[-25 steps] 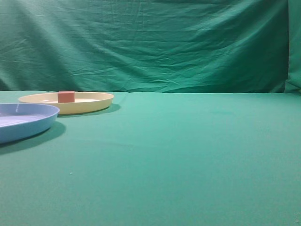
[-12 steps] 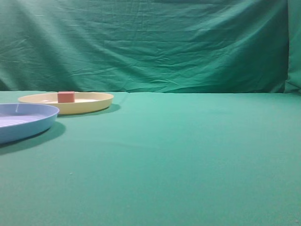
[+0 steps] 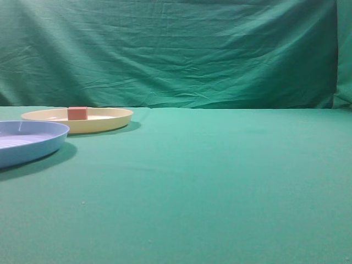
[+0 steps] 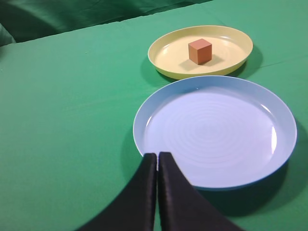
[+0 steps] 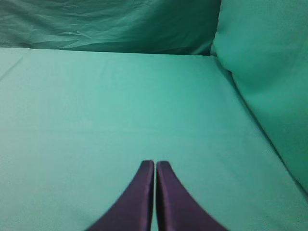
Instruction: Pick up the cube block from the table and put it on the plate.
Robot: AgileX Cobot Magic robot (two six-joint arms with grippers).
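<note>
The cube block (image 4: 199, 50) sits on the yellow plate (image 4: 166, 62), upper centre of frame, beyond the left gripper (image 4: 157, 161); both grippers' jaws are closed and empty.

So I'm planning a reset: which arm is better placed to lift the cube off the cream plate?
Left, probably. Its end effector faces the cube block on the plate; the right end effector sees only cloth.

left gripper (image 4: 157, 156): dark fingers pressed together, tips meeting, nothing between them, held above the table
right gripper (image 5: 155, 163): same, fingers closed tip to tip, empty
exterior view: neither arm in frame
</note>
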